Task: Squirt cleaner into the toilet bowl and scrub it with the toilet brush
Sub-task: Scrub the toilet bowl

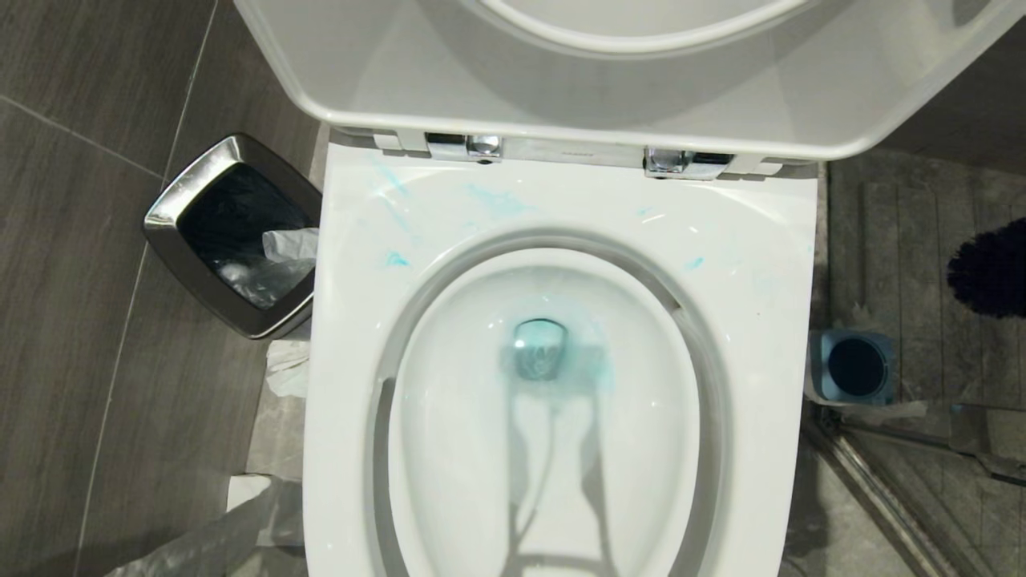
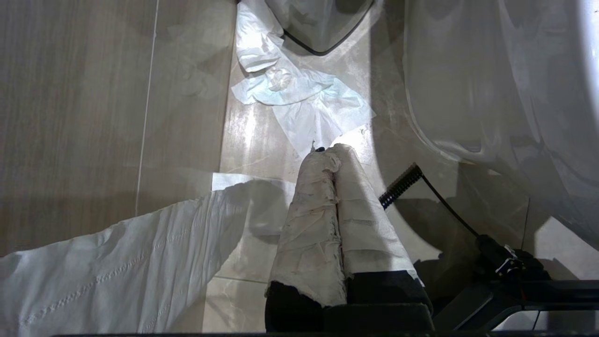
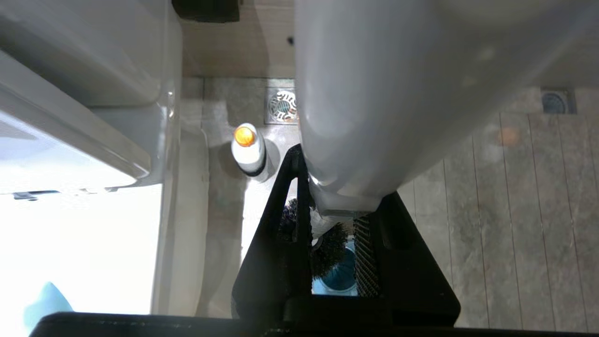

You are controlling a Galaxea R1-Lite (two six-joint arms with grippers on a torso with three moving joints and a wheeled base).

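Note:
The white toilet bowl (image 1: 561, 449) fills the head view, lid up. Turquoise cleaner (image 1: 599, 375) rings its drain and smears the back rim. Neither gripper shows in that view. The toilet brush's dark head (image 1: 991, 268) hangs at the right edge, above and beyond its blue holder (image 1: 854, 367) on the floor. In the right wrist view my right gripper (image 3: 338, 189) is shut on the brush's white-grey handle (image 3: 374, 117), the bristles (image 3: 328, 252) over the holder (image 3: 340, 277). My left gripper (image 2: 331, 152), wrapped in white tape, hangs shut and empty above the floor left of the toilet.
A steel-rimmed black bin (image 1: 234, 232) stands left of the toilet, tissue paper (image 2: 299, 100) on the floor by it. The white cleaner bottle with an orange cap (image 3: 249, 150) stands on the floor right of the toilet, near a floor drain (image 3: 282, 105). A glass door rail (image 1: 898, 497) runs at right.

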